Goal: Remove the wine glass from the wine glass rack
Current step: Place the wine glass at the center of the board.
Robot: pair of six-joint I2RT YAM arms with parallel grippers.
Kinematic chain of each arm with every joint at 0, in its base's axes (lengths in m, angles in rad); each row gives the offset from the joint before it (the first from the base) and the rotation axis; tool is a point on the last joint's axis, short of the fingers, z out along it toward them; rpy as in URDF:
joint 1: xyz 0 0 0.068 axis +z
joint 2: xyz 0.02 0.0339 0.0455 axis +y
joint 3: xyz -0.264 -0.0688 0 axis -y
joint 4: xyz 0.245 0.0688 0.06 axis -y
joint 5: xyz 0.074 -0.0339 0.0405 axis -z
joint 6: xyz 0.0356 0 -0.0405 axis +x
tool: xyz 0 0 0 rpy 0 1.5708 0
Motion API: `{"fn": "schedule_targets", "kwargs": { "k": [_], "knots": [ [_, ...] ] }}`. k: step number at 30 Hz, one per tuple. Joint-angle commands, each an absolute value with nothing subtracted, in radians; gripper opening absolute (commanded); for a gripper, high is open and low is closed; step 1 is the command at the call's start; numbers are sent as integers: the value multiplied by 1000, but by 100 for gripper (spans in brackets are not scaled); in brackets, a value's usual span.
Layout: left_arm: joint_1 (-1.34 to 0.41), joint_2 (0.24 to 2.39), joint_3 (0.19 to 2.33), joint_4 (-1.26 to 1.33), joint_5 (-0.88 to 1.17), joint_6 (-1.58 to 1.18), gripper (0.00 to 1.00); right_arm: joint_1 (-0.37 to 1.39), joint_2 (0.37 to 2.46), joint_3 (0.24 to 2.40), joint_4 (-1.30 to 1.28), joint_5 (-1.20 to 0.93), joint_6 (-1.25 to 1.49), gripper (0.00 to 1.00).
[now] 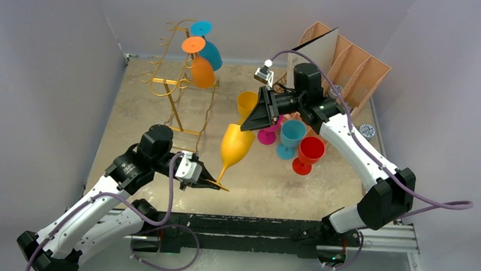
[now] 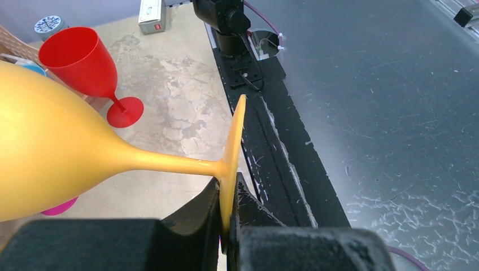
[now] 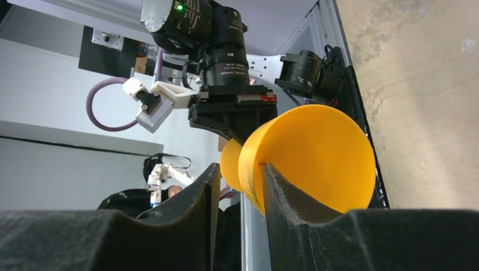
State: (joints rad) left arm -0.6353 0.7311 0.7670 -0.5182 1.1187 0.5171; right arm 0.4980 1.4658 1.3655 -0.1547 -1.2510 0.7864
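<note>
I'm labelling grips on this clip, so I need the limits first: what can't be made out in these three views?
Grip of the right gripper on the yellow wine glass: in the right wrist view the fingers straddle the rim, but whether both press it is unclear.
The magenta glass: top view, mostly behind the right gripper.
Hooks of the wine glass rack carrying the orange glass and teal glass: top view, too small, covered by their feet.
</note>
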Motion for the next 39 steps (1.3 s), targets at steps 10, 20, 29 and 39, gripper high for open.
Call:
{"fn": "schedule_targets", "kwargs": {
  "k": [10,20,29,39],
  "knots": [
    [-635,740,807,-471,1143,523,0,512,1415,1300,-31,-1374,832,29],
    [-636,753,820,-481,1148,517,0,512,1389,1294,-18,-1411,803,9],
    [-636,764,823,-473,1146,524,0,536,1368,1275,-3,-1407,794,0],
    [-635,739,818,-476,1132,501,30,541,1362,1271,-25,-1367,765,0]
  ]
}}
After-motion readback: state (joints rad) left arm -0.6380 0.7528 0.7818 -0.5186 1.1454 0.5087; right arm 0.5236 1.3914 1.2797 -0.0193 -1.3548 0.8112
